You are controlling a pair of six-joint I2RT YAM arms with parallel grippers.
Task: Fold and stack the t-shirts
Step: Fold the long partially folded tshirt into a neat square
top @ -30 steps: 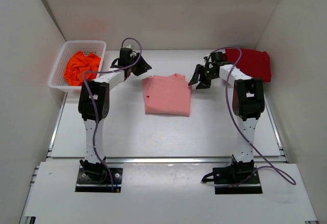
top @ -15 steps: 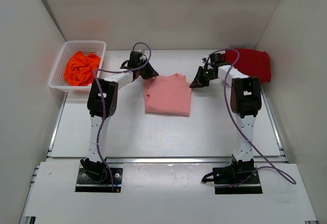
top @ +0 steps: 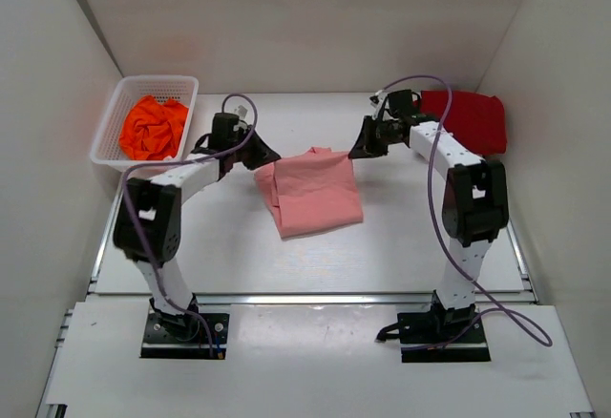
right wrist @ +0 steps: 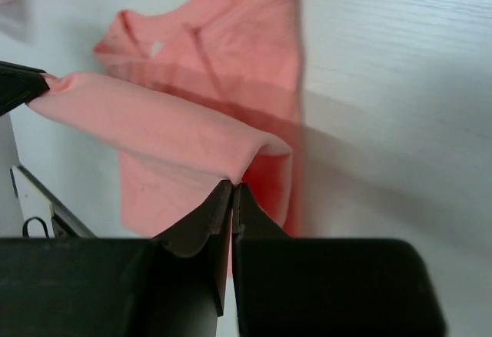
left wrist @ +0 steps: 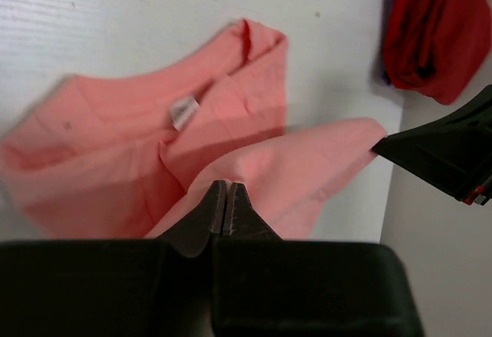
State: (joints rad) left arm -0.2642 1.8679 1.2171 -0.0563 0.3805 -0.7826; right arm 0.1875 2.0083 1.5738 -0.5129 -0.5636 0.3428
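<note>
The salmon-pink t-shirt (top: 310, 189) lies mid-table, and its far edge is lifted and stretched between my two grippers. My left gripper (top: 260, 156) is shut on the far-left corner; the left wrist view shows its tips (left wrist: 227, 187) pinching pink cloth (left wrist: 115, 160). My right gripper (top: 361, 146) is shut on the far-right corner, tips (right wrist: 232, 187) clamped on a raised fold of the shirt (right wrist: 231, 60). A dark red t-shirt (top: 473, 117) lies folded at the far right, also in the left wrist view (left wrist: 434, 29). The bright orange t-shirt (top: 153, 124) sits crumpled in the basket.
The white lattice basket (top: 158, 81) stands at the far left against the side wall. White walls close in the table on the left, back and right. Purple cables loop over both arms. The right gripper's body (left wrist: 446, 152) shows in the left wrist view.
Both grippers went from open beside the pink shirt to shut on its far corners. The far edge is now lifted and the shirt has skewed on the table.
</note>
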